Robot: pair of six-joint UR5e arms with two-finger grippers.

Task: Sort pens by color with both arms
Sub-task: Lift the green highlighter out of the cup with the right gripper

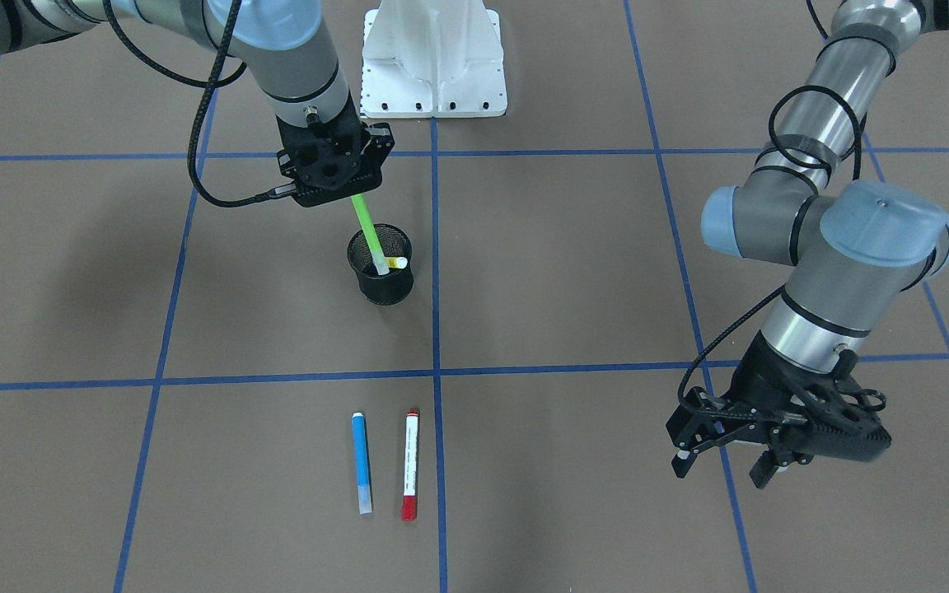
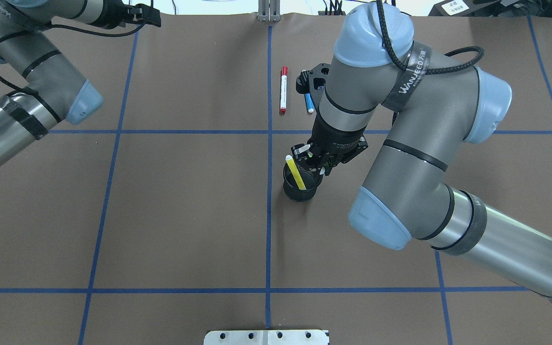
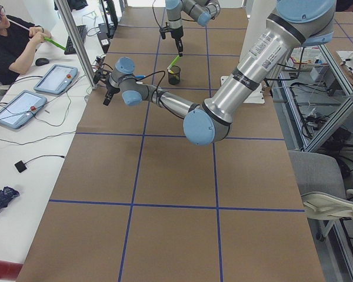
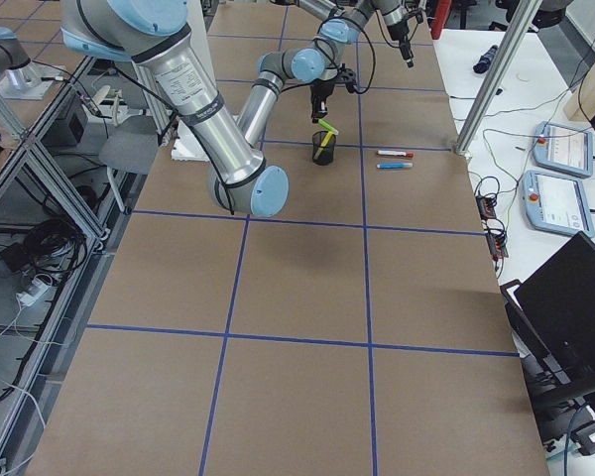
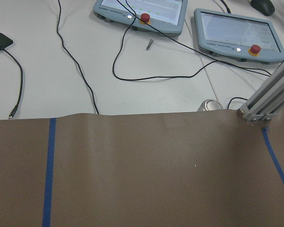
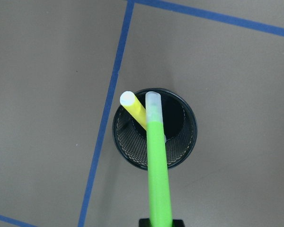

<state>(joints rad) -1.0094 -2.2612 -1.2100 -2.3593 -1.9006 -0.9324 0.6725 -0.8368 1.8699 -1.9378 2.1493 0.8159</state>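
**Green pen over cup, two pens on worktop**

Right claw point(image 1: 349, 194) is clenched on the upper end of the lime green pen point(image 1: 366, 229). The pen is tilted, with its pale cap end down at the mouth of the black mesh cup point(image 1: 381, 287). Can't tell how deep the tip sits. In the right wrist view the green barrel runs straight from the claw to the cup opening.

The yellow pen point(image 1: 397, 263) is in the cup, leaning on the rim with its pale cap poking out just beside the green pen's tip.

The blue pen point(image 1: 362, 463) and the white-barrelled pen with red cap point(image 1: 411, 466) lie flat on the worktop point(image 1: 565, 272), on the operators' side of the cup and well apart from it. They are side by side, roughly parallel and not touching. The red-capped one is just beside the blue tape line point(image 1: 439, 461).

Left claw point(image 1: 723, 468) is released, with fingers spread and nothing between them. It hangs over the worktop well apart from all the pens. Its wrist camera shows brown worktop, tape and the white bench with two teach pendants and cables.
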